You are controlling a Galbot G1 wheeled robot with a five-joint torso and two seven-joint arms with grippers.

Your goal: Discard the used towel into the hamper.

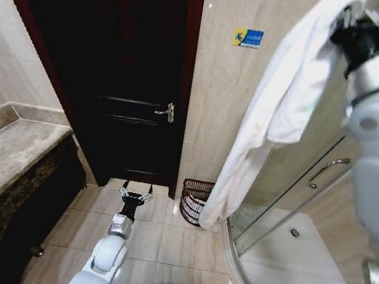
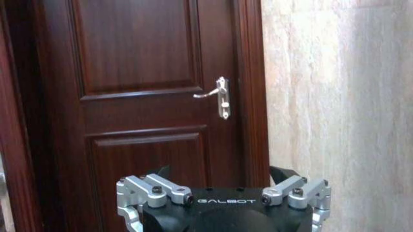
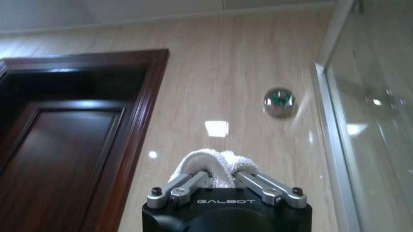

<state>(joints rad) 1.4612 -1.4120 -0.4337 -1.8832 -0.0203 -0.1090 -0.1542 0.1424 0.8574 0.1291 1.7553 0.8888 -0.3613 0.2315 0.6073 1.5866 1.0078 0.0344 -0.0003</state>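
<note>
the right gripper (image 1: 350, 22) sits closest to the head camera, raised at about 1 o'clock in that view, its fingers (image 3: 187, 184) pinched on a bunched fold of the white towel (image 1: 280, 106). in the right wrist view the same fold swells up between the jaws. from the grasp the towel hangs free in a long drape, its lower end trailing down toward the floor. the left gripper (image 1: 134, 194) is farther off, held low over the tiled floor (image 1: 160, 241) at about 6 o'clock, its fingers spread and holding nothing, facing the dark wooden door (image 2: 142, 96). beyond it the hamper (image 1: 195, 200) stands on the floor against the beige wall (image 1: 213, 103), just past the door frame, with the towel's bottom end hanging in front of its far side. as i judge it, the pick-up is done and the towel is lifted clear; what remains is carrying it over the hamper's rim and letting it drop inside.
</note>
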